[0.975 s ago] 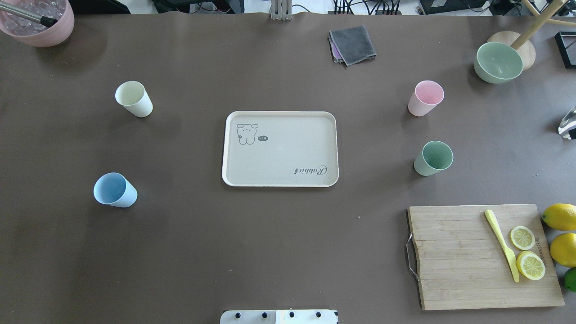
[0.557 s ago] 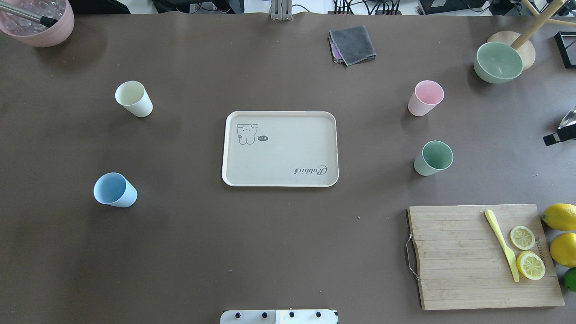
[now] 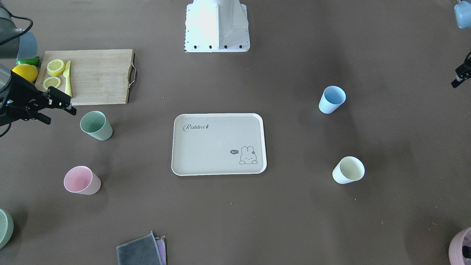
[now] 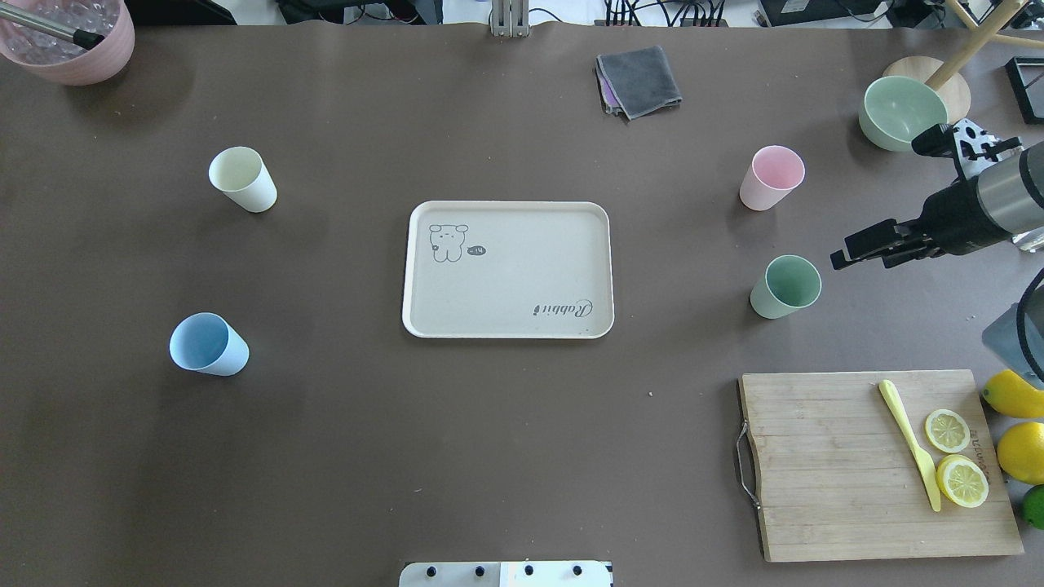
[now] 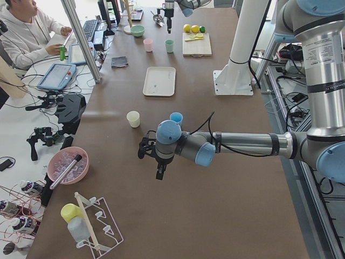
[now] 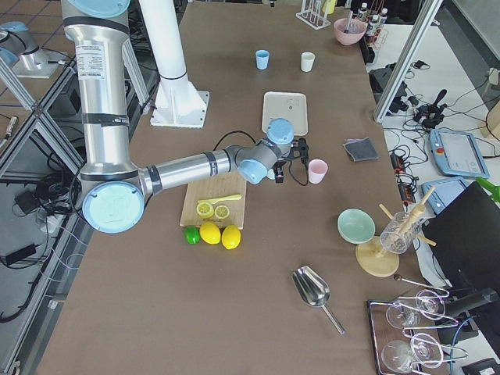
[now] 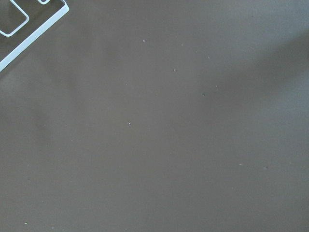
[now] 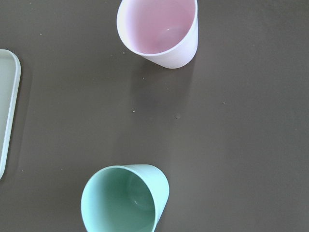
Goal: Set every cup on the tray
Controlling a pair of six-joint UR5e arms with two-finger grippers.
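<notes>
The beige tray (image 4: 522, 281) lies mid-table with nothing on it; it also shows in the front view (image 3: 217, 147). All four cups stand on the table off the tray. The mint green cup (image 4: 785, 286) and the pink cup (image 4: 771, 177) are to its right. The cream-yellow cup (image 4: 242, 178) and the light blue cup (image 4: 208, 345) are to its left. My right gripper (image 4: 852, 253) hovers just right of the mint green cup, open and empty (image 3: 62, 116). Its wrist view shows the mint green cup (image 8: 124, 198) and the pink cup (image 8: 159, 31). My left gripper (image 5: 153, 162) hangs over the left part of the table; I cannot tell whether it is open or closed.
A wooden cutting board (image 4: 832, 473) with lemon slices and a yellow knife lies at front right, with whole lemons (image 4: 1019, 452) beside it. A green bowl (image 4: 901, 112) stands at back right, a pink bowl (image 4: 69, 41) at back left, a grey cloth (image 4: 639, 80) at the back.
My right arm has come in from the right edge and moved left toward the mint green cup. The cups and tray have not moved.
</notes>
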